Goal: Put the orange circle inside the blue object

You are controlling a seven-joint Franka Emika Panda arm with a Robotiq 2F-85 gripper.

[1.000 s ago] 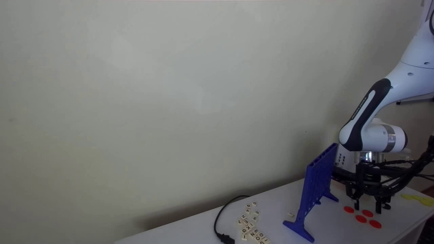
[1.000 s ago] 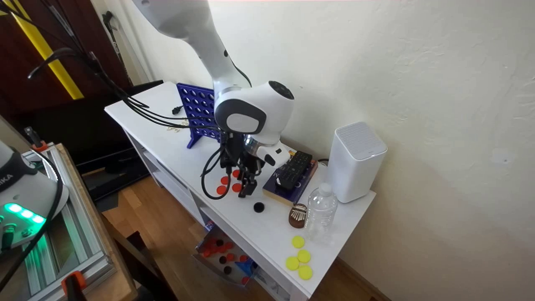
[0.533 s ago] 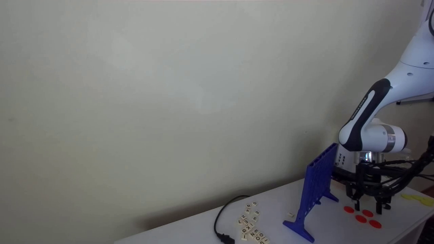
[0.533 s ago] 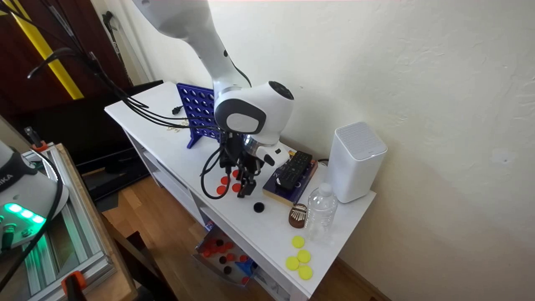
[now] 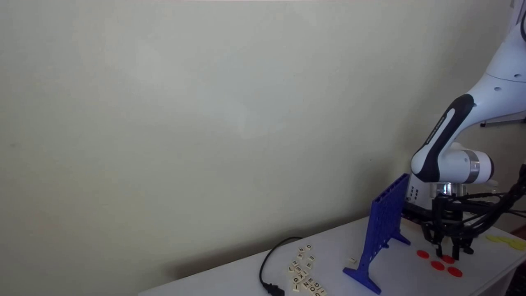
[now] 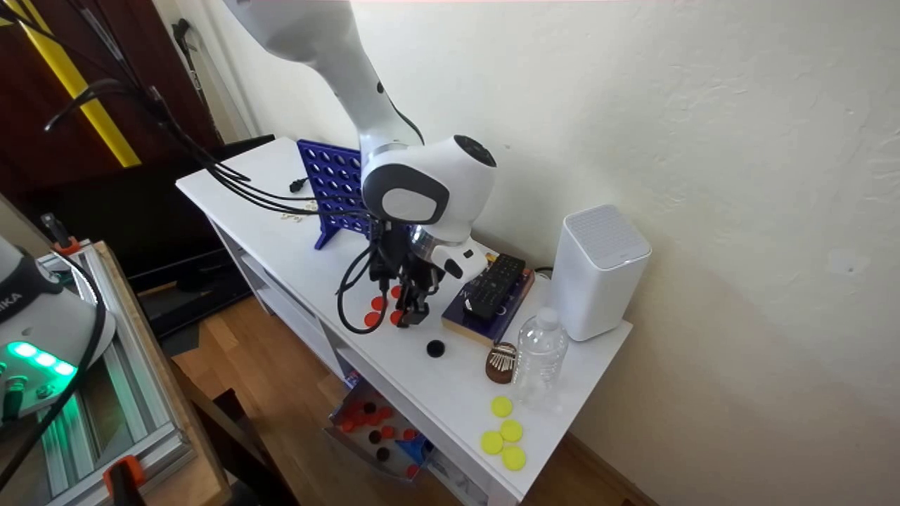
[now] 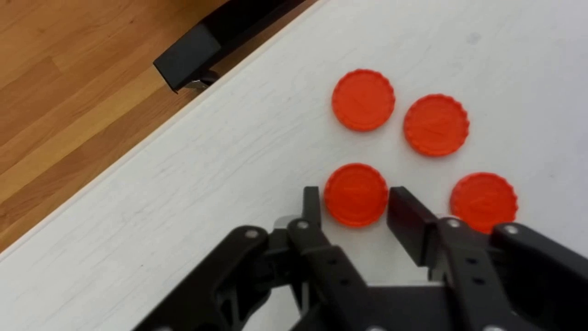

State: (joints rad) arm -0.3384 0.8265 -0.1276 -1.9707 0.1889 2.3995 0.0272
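Blue object (image 5: 386, 218): is standing upright on splayed feet on the white table (image 6: 464, 383), part of it being hidden by the arm (image 6: 429, 176) in an exterior view; its round holes are showing paler background through them there.

Open bin (image 6: 362, 458): is jutting out below the white table and is holding orange pieces (image 6: 387, 432), black pieces (image 6: 382, 454) and a blue piece (image 6: 410, 448); they are showing too small for a sure count.

Clear bottle (image 6: 540, 355): is standing capped; whether anything is filling it, I cannot tell.

Gripper (image 7: 354, 193): is pointing down at the white table, its fingers (image 7: 312, 204) standing apart with the orange disc (image 7: 356, 195) between them.

Orange disc: is lying flat on the white table between the fingertips, outside the blue object and apart from it in both exterior views; a sliver of white is showing on one side, and whether the finger opposite is touching it, I cannot tell.

Other orange discs (image 7: 363, 99): three are lying near, two beyond the fingertips toward the top of the wrist view, one just beside the gripper and partly covered by it.
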